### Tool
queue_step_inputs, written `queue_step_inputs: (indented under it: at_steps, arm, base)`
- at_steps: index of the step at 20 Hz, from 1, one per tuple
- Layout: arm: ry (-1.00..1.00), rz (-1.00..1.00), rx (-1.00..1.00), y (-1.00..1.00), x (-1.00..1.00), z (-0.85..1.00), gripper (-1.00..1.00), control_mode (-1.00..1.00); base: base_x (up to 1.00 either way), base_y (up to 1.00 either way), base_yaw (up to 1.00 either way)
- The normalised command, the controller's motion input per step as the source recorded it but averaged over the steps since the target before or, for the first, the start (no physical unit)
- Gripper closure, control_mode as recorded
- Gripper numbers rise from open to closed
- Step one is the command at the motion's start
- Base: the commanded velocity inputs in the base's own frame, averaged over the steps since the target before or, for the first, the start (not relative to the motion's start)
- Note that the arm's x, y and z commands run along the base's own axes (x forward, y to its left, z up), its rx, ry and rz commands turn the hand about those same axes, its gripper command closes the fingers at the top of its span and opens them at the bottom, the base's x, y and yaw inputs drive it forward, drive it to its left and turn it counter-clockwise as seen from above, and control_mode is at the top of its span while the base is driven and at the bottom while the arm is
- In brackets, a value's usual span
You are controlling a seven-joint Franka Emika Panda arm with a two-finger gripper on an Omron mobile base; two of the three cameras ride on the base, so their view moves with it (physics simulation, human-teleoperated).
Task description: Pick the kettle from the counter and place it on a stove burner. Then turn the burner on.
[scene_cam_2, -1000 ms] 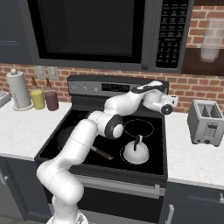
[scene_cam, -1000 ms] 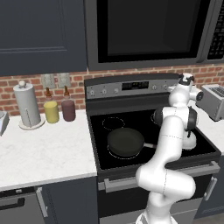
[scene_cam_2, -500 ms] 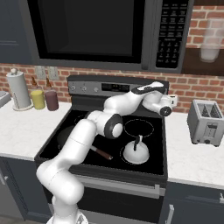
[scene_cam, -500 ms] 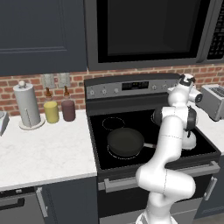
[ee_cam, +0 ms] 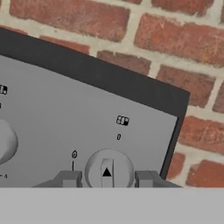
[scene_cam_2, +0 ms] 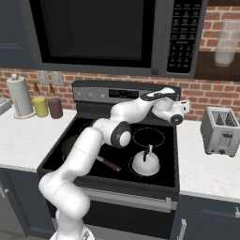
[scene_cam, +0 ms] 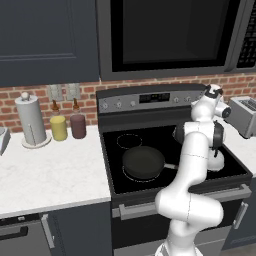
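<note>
The kettle stands upright on the front right stove burner of the black cooktop, well apart from the pincer. In the left base view the kettle is largely hidden behind the arm.

The pincer is raised at the stove's rear control panel, at its right end. Its two fingertips stand partly open, one on either side of a round knob; the hand view does not settle whether they touch it. The knob's pointer mark points toward the top of the hand view. Nothing is held in the pincer. In the right base view the pincer sits at the panel's right end, above the rear right burner ring.

Count: one kettle; one dark frying pan on the front left burner; one toaster on the bench right of the stove; one paper-towel roll, one yellow jar and one dark red jar on the left bench.
</note>
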Motion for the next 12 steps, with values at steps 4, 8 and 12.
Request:
queue_step_inputs:
  at_steps: [4,8,12]
  arm:
    - [-0.02,0.03,-0.17,0.0,0.0,0.0,1.0,-1.0]
    - [-0.01,0.03,-0.17,0.0,0.0,0.0,1.0,-1.0]
    - [0.0,0.04,-0.17,0.0,0.0,0.0,1.0,-1.0]
  base:
    - [0.0,0.0,0.0]
    - [0.0,0.0,0.0]
    - [0.0,0.0,0.0]
